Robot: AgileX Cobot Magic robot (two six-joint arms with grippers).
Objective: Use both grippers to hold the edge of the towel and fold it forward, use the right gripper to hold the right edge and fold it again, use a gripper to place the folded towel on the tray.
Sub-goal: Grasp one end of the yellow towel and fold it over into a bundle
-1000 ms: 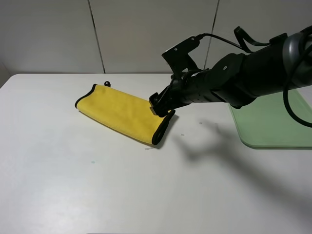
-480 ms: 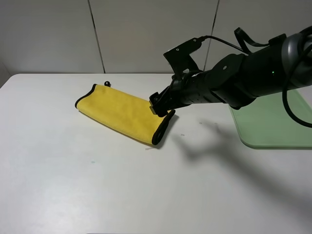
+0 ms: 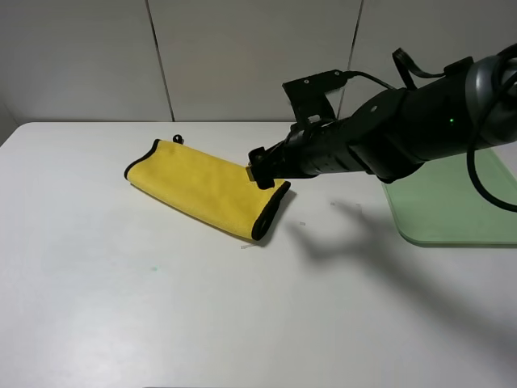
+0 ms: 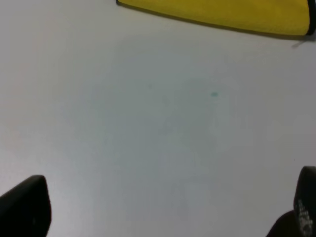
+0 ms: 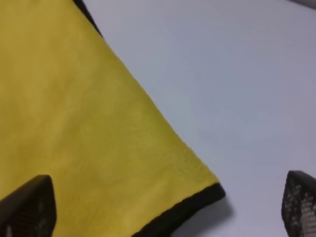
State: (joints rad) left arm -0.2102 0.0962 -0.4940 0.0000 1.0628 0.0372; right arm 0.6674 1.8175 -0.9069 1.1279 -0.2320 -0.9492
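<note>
The yellow towel (image 3: 198, 187) lies folded into a long strip on the white table, running from back left to front right. Its black piped edge (image 3: 271, 212) curls at the right end. My right gripper (image 3: 260, 171) hovers just over that end's far corner, jaws open and holding nothing. In the right wrist view the towel (image 5: 74, 123) and its edge (image 5: 182, 210) cover the left part, with bare table at the right. My left gripper (image 4: 163, 212) is open over bare table, with the towel (image 4: 222, 12) some way ahead of it. The green tray (image 3: 452, 202) sits at the right.
The tray is partly hidden behind the right arm and runs out of view at the right. A grey panelled wall stands behind the table's far edge. The left arm does not show in the exterior view.
The right arm's wrist has turned a little, with its claw still at the towel's right end. The towel has not moved.
</note>
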